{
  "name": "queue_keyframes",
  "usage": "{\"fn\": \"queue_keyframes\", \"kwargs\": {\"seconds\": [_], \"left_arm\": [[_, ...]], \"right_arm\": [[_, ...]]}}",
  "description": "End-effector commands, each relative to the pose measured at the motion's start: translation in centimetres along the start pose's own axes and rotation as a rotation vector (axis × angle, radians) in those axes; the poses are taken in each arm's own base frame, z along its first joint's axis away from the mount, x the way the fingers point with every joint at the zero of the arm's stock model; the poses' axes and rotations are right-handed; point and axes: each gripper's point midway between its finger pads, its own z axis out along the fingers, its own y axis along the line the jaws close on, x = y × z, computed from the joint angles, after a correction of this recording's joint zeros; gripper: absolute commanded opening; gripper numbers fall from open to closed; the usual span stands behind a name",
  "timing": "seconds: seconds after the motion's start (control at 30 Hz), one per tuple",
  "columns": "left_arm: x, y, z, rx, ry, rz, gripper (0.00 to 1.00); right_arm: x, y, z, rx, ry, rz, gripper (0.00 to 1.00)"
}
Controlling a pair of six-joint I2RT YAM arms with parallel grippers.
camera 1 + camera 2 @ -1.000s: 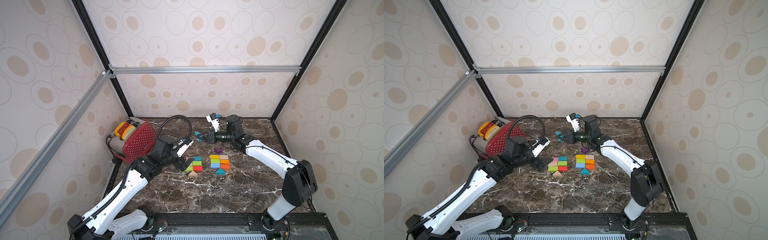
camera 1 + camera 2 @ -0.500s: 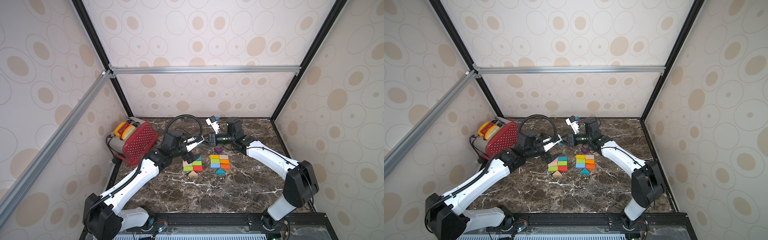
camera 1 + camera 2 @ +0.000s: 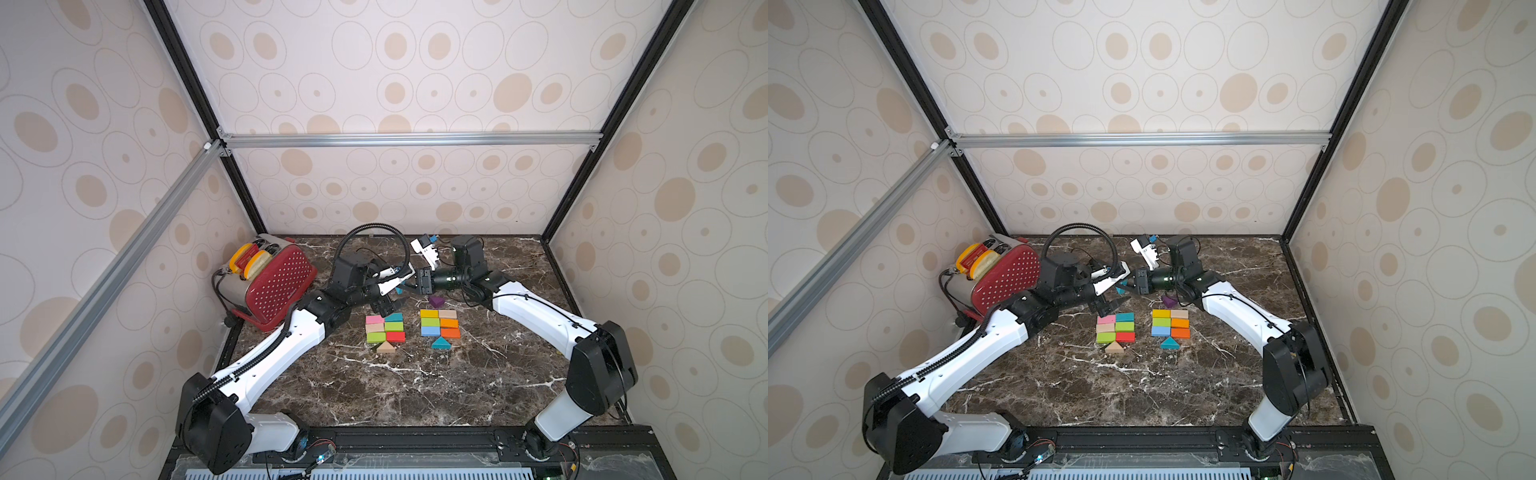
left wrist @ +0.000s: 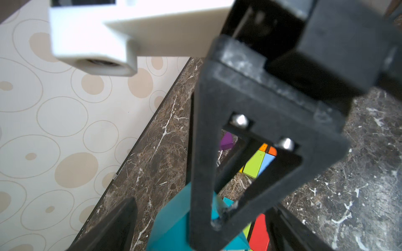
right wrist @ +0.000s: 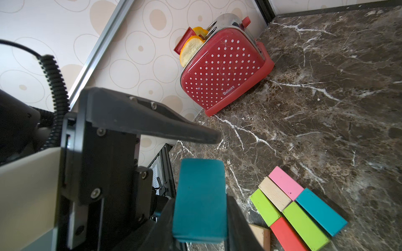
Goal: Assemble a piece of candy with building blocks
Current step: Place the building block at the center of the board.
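Since a second ago, left tool point(image 3: 388, 297) swung in, open, to meet right tool point(image 3: 409, 286) gripping the teal wedge point(image 5: 200, 200). Light, rigid, smooth; best pinched across flat faces.

My right gripper point(image 5: 200, 217), black, clamps a teal block point(image 5: 200, 200). Near it lie pink point(image 5: 285, 182), tan point(image 5: 274, 196), lime point(image 5: 264, 206) and red point(image 5: 286, 235) bricks; far left, a red white-dotted toaster point(image 5: 221, 69).

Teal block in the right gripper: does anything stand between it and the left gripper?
Nothing visible does. The right gripper is shut on the teal block, and the left gripper stands open close beside it, with only air between.
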Motion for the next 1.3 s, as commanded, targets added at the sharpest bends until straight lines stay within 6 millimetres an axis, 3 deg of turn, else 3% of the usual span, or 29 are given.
{"fn": "queue_keyframes", "kwargs": {"seconds": [0.0,0.1,0.23,0.6,1.27], "left_arm": [[-2.1,0.7,-0.5,-0.009,-0.057,0.029,0.87],[-1.8,0.7,-0.5,-0.018,-0.047,0.025,0.82],[-1.1,0.5,-0.2,-0.013,-0.03,0.026,0.86],[-0.4,-0.1,0.2,0.025,0.004,0.044,0.81],[-0.5,0.4,0.3,0.002,0.018,0.044,0.5]], "right_arm": [[-0.2,0.9,-0.5,-0.021,0.003,-0.024,0.26],[-0.1,0.9,-0.5,-0.022,0.004,-0.023,0.26],[-0.1,0.9,-0.4,-0.022,0.005,-0.024,0.26],[0.2,0.6,-0.2,-0.022,0.02,-0.013,0.26],[0.8,0.0,0.1,-0.015,0.042,-0.006,0.29]]}}
